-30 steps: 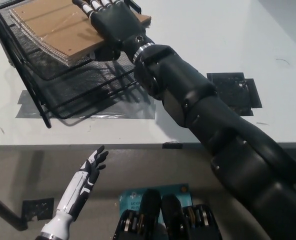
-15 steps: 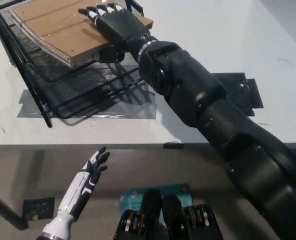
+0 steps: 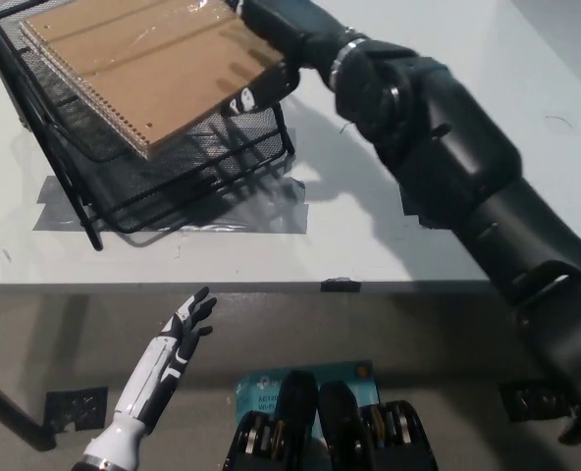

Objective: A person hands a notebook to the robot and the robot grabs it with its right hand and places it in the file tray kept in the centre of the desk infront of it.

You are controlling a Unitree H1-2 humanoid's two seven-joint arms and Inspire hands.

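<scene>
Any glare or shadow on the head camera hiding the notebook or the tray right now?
Head view: pale glare streaks on the brown spiral-bound cardboard notebook, edges still readable; the black wire mesh file tray throws a shadow onto the white desk; the black right robot hand is dark, grip unclear; the white left robot hand is evenly lit.

A white desk [image 3: 438, 255] carries a black wire-mesh file tray [image 3: 173, 167] toward its left edge, standing on a grey tape patch [image 3: 261, 218] near the front edge.
</scene>
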